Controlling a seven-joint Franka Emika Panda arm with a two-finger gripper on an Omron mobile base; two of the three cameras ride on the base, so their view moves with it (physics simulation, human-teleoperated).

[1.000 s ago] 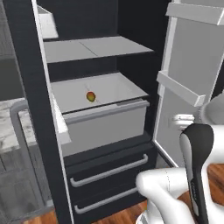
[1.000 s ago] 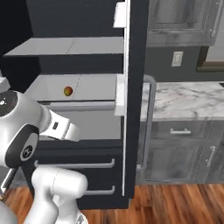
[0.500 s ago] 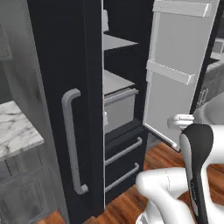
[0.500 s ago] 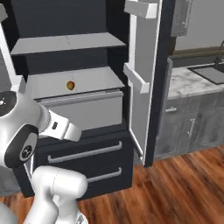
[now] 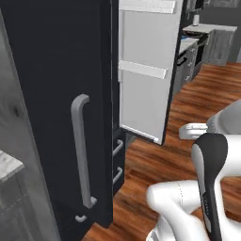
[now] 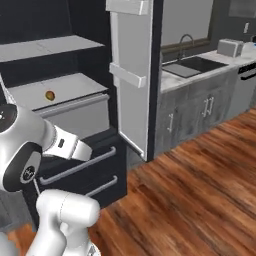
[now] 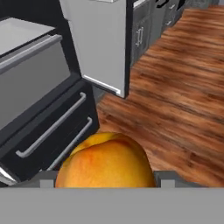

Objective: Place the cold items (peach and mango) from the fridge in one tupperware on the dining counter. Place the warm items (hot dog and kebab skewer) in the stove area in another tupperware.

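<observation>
Hand view puts a round orange-yellow fruit [image 7: 105,162] right at our fingers, close against the camera and covering the spot where the tips would rise, so we cannot see the tips themselves. From its blush and shape we take it for the peach, and we judge the fingers to be clamped on it, spread wide around its body.

What has just changed is the whole outlook. A second ago both base views looked straight into the fridge [image 6: 60,95]; now the left base view meets the dark outer face of the fridge with its grey handle [image 5: 82,150] and the white inside of the open door [image 5: 143,70], with wooden floor [image 6: 200,190] beyond. Everything shifted together, so we read it as the base turning away, not as things moving. The fridge interior is now at the left edge of the right base view, and the sink counter [image 6: 200,70] has come in on the right.

One small orange-red fruit [image 6: 50,95] lies on the fridge shelf above the drawer [image 6: 75,112], about midway along it. It is too small to name surely; we suppose it is the mango.

For the task, we judge the first cold item is in hand and travelling toward the dining counter. The second fetch is not yet done, nor the warm items.
</observation>
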